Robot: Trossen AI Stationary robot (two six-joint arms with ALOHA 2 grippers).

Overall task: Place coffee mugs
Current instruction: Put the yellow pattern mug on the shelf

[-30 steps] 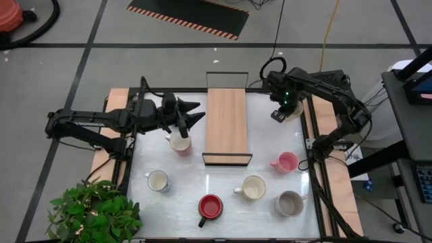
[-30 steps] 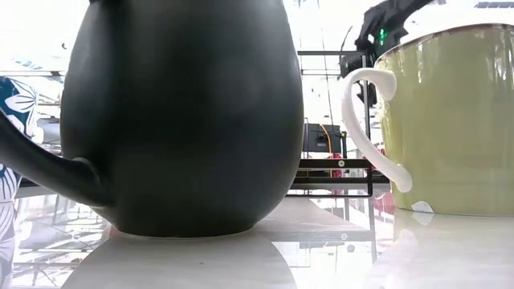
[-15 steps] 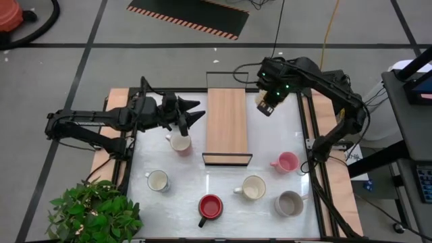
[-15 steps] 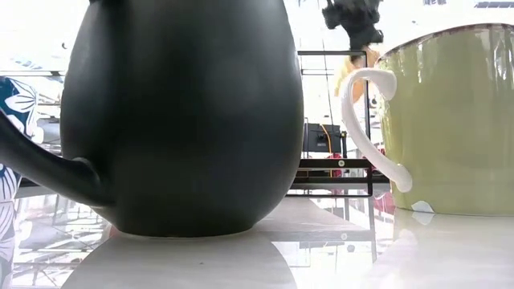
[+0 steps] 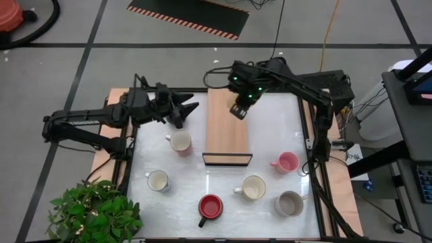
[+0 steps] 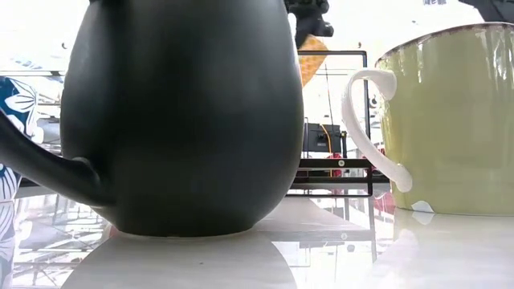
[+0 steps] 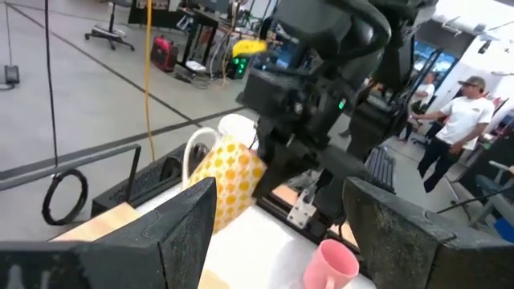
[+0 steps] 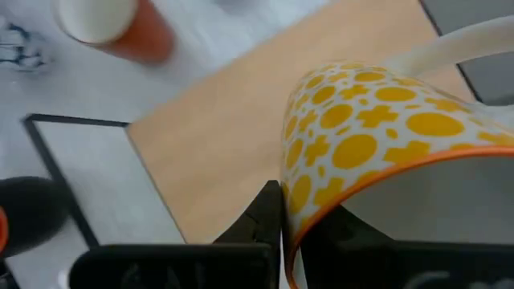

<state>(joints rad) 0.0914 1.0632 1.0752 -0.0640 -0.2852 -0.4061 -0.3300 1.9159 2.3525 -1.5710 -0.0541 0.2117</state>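
Note:
My right gripper (image 5: 237,110) is shut on a yellow-dotted mug (image 8: 369,136) with a white handle, above the far part of the light-wood tray (image 5: 227,131). The mug also shows in the left wrist view (image 7: 226,175) and the low view (image 6: 310,58). My left gripper (image 5: 186,112) is open and empty, above the table left of the tray, beyond a white-inside mug (image 5: 180,142). On the table stand a cream mug (image 5: 157,181), a black mug with a red inside (image 5: 210,206), another cream mug (image 5: 254,187), a grey mug (image 5: 290,203) and a pink mug (image 5: 286,162). My right gripper holds the dotted mug by its wall at the orange rim (image 8: 299,210), one finger outside (image 8: 263,210) and one inside the mug. The mug hangs tilted below the gripper, its handle (image 7: 193,154) turned away from the fingers, clear of the tray.
The tray has a black wire frame at its near end (image 5: 227,159) and far end. A potted plant (image 5: 94,214) stands at the near left corner. The black mug (image 6: 185,112) and a light mug (image 6: 450,120) fill the low view. People (image 7: 466,112) stand in the room beyond.
My right gripper has carried the dotted mug from the table's far right corner toward the left, until it is above the tray's far part; the mug stays lifted clear. My left gripper has shifted slightly toward the far edge.

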